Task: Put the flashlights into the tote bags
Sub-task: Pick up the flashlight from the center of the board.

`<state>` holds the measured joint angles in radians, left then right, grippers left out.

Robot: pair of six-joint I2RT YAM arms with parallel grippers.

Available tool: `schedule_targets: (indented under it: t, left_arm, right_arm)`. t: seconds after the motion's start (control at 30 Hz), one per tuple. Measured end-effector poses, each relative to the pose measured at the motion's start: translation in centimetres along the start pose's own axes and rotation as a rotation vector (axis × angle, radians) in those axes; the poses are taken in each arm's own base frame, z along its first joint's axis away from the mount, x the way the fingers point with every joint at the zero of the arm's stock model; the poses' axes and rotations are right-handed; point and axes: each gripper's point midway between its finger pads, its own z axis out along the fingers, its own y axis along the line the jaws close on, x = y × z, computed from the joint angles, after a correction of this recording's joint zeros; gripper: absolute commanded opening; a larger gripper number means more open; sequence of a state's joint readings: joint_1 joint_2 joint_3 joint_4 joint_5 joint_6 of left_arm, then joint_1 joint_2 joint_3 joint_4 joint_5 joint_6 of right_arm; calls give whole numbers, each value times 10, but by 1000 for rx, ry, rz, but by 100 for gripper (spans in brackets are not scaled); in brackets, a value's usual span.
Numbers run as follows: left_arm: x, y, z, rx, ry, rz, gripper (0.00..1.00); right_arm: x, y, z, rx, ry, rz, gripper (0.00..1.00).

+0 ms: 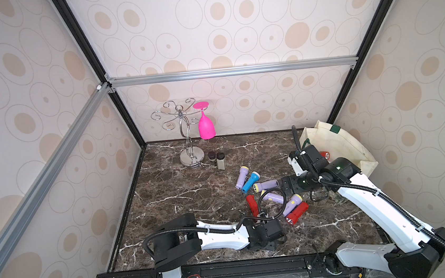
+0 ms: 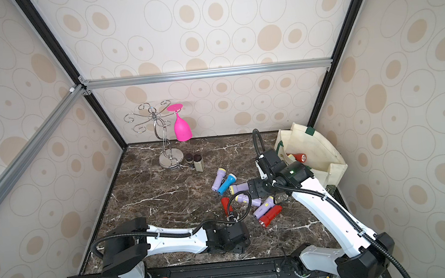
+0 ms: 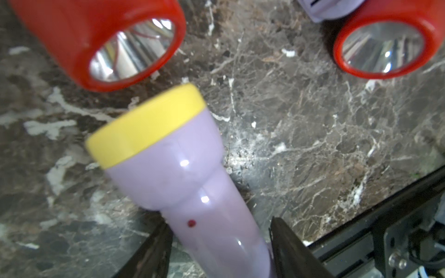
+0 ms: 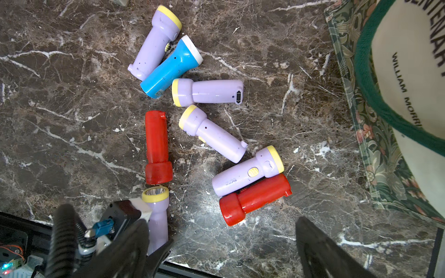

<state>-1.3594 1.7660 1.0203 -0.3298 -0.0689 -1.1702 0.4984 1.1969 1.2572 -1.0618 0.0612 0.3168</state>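
Lying on the surface [image 3: 313, 120], the lilac flashlight [image 3: 168, 168] looked light, stiff and slippery; the left hand [image 3: 219, 221] straddled its narrow barrel, whether already pinching I could not tell.

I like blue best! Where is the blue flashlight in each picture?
Top view: blue flashlight on the table, right of the middle.
Top view: blue flashlight, same spot.
Left wrist: not in it.
Right wrist: blue flashlight, lying flat.
Shared landmark: the lilac flashlight lying beside it.
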Motion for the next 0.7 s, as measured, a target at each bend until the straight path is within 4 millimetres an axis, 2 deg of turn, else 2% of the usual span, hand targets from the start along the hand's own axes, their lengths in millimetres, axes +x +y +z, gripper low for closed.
schedule_targets:
  t: [0.1,0.27,0.43,0.6,0.7]
  left_arm:
    - [4,4,-1,-7,-4,-12,52]
    - [4,13,-1,-32,-24,-45,38]
    - [3,23,-4,-63,-54,-77,21]
    - [3,42,-11,-118,-82,-98,2]
    - [2,55,-16,-153,-101,-102,0]
  right_arm:
    - [0,-1,0,2,-2,1,97]
    - [0,-1,0,0,-2,6,97]
    - [0,-4,0,-2,-1,30,97]
    - [0,-5,-3,-14,-11,43,97]
    - [0,-3,-3,-30,-11,45,96]
